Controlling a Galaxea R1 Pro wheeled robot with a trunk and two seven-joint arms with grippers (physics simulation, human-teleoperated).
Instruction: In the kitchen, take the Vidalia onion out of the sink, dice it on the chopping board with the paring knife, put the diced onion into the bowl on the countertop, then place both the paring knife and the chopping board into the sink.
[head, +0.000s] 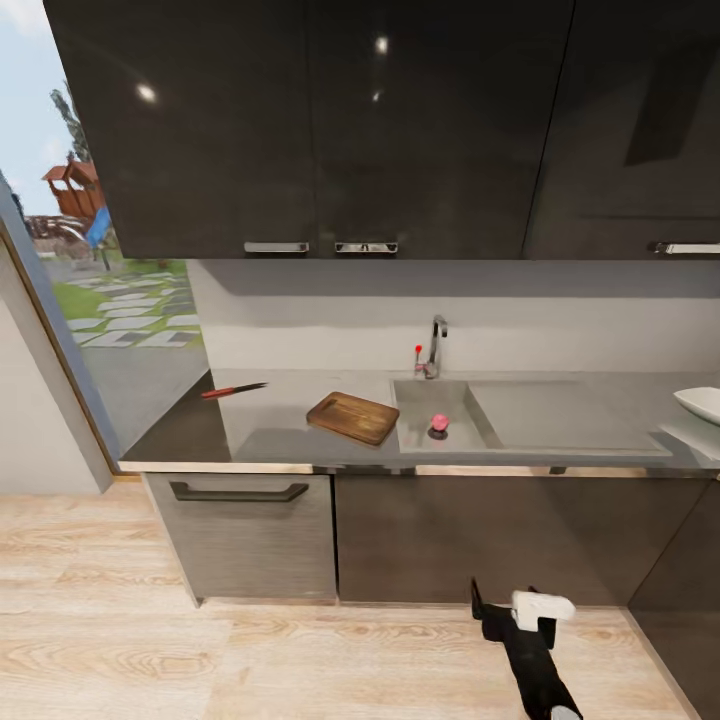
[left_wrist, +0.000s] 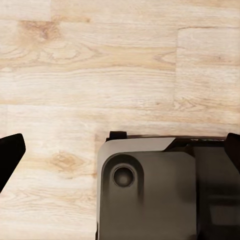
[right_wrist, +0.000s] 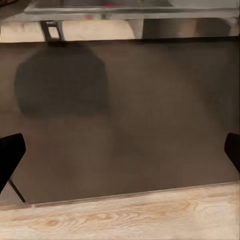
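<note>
Onion (head: 438, 422) in sink (head: 420, 400), apparently far beyond right gripper (head: 510, 607).

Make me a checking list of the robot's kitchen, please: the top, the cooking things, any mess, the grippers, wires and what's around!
Surface: grey countertop over dark cabinet fronts, bare where nothing sits.
Job's things: Vidalia onion down in the sink; chopping board just beside the basin, toward the window; paring knife lying further along that way, apart from the board; white bowl at the far end past the drainboard, cut by the picture's edge.
Clutter: nothing seen.
Grippers: left gripper open over the wooden floor; right gripper open, facing a dark cabinet front. Both empty.
Cables: nothing seen.
Surroundings: dark wall cabinets overhead, chrome tap, garden through the window.
</note>
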